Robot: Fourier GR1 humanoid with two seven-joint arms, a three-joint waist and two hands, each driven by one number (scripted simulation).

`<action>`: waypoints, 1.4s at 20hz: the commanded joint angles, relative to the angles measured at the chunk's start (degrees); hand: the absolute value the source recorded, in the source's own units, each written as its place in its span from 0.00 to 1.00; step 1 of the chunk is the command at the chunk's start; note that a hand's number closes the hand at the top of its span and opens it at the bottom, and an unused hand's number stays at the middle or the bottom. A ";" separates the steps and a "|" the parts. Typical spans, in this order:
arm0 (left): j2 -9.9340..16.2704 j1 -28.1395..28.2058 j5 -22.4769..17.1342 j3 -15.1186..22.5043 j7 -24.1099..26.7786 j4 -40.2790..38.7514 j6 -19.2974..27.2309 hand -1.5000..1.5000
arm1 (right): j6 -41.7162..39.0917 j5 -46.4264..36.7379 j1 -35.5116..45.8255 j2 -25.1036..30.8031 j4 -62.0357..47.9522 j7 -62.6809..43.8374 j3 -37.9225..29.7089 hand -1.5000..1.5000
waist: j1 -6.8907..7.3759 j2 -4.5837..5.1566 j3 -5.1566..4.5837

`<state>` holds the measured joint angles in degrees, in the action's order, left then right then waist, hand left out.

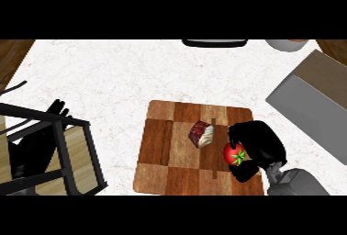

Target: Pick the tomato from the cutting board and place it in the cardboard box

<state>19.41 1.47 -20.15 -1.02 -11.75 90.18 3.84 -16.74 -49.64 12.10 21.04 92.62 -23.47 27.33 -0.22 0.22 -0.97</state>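
Looking down from the head view, I see my right hand (256, 143) nearest me at the lower right, its grey forearm rising from the bottom edge. Its fingers (238, 137) and thumb curl round the tomato (235, 153), which shows red with a green star-shaped stalk end facing me. The tomato sits at the right edge of the cutting board (177, 165), and I cannot tell whether it touches the wood or is lifted clear of it.

At the lower left, my left hand (57, 108) shows behind a dark metal frame (64, 147), fingers straight and pointing up, holding nothing.

Just beside the tomato, toward the board's middle, lies a small dark red and pale piece of food (202, 134), apart from my right hand.

The board is a brown checkered slab resting on the white speckled surface (108, 73).

Farther off at the right, a grey and brown box-like shape (313, 98) runs slantwise out of view; I take it for the cardboard box. At the far edge sit a dark flat object (215, 43) and a grey rounded vessel (287, 45), both cut off.
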 commanded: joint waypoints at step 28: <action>1.67 -3.53 -0.59 -3.95 0.10 0.69 -3.83 0.50 | -11.40 7.00 10.80 10.82 25.31 -9.21 -36.49 1.00 | 0.43 -0.09 0.99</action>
<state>18.60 1.52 -19.20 -2.06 -11.29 89.94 2.02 -29.61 -42.30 23.05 28.72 124.08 -38.61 -5.40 0.09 0.36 -0.74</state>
